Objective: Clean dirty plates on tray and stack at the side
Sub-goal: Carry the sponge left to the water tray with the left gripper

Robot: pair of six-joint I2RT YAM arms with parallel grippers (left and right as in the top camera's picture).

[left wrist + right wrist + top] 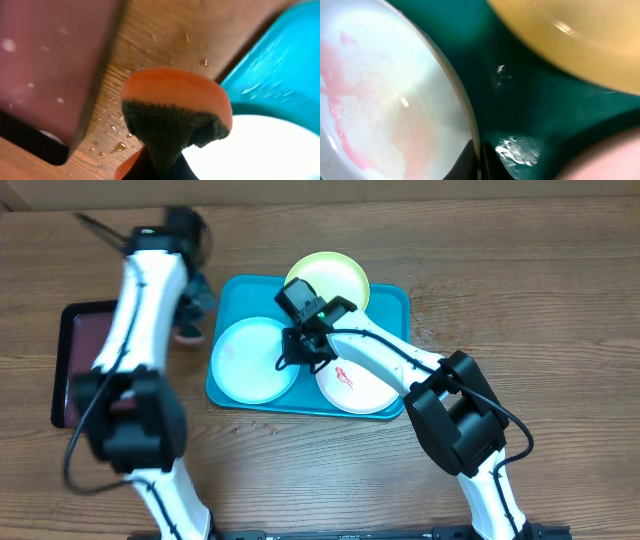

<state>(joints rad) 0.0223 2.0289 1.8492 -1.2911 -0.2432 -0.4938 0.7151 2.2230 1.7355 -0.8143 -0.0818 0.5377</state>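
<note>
1. Scrubbing looks like the step you're in: nothing is stacked yet, and all three plates sit on the teal tray (pixel 390 305).
2. Your left claw (pixel 158 169) is pinching the sponge (pixel 175 107). It hangs over the wet table (pixel 150 35) out at the tray's 9 o'clock, between it and the maroon tray (pixel 50 55).
3. Your right claw (pixel 481 161) has its fingers pressed together mid-tray, right at the rim of the pale blue plate (pixel 385 100). Can't tell if it nips the rim or just touches it.
4. On the tray, the pale blue plate is at 8 o'clock, the yellow-green plate (pixel 327 278) at 12, and the white plate (pixel 360 392) at 4 with a red squiggle.
5. Next move, my guess: swing the sponge toward 9 o'clock over the maroon tray, and lift the pale blue plate and move it toward the back.
6. Sponge is squashy orange foam with a rough dark-green scouring face, folded by the grip.
7. Plates are smooth, glossy, shallow round plastic, probably slippery wet. The pale blue one wears a watery pink film.
</note>
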